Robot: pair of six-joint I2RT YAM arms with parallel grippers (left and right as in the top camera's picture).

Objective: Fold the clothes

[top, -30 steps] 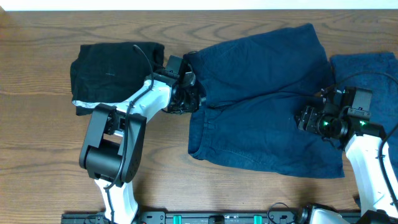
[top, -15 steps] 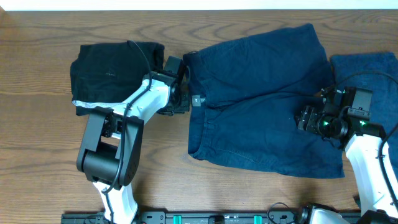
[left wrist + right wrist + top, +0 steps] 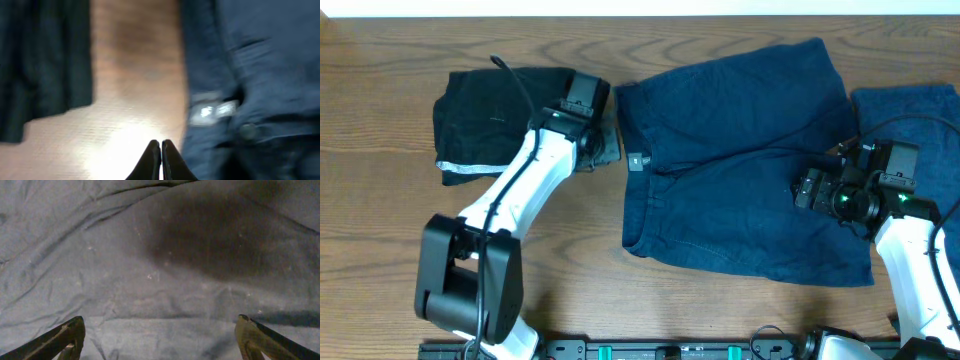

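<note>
- Left wrist view: the left gripper (image 3: 161,152) has its fingertips pressed together with nothing between them. It hangs over the bare brown wooden table (image 3: 135,75), between the folded black cloth garment with a white edge strip (image 3: 45,60) and the wide navy-blue cloth shorts (image 3: 260,60).
- From overhead, that gripper was at the shorts' waistband edge a second ago. It has since drawn back into the gap beside the black piece, and the waistband's small pale label (image 3: 637,160) is now uncovered.
- The right gripper (image 3: 160,340) is where it was, low over one leg of the shorts. Its fingers have spread wider and stand far apart, holding nothing, with lightly creased cloth beneath.
- The shorts lie spread flat mid-table, unfolded. A second navy-blue cloth piece (image 3: 910,110) lies at the table's right edge.
- The left arm has only drawn back from the waistband for now, and the right looks set to pinch the leg. The shorts' fold has not begun.
</note>
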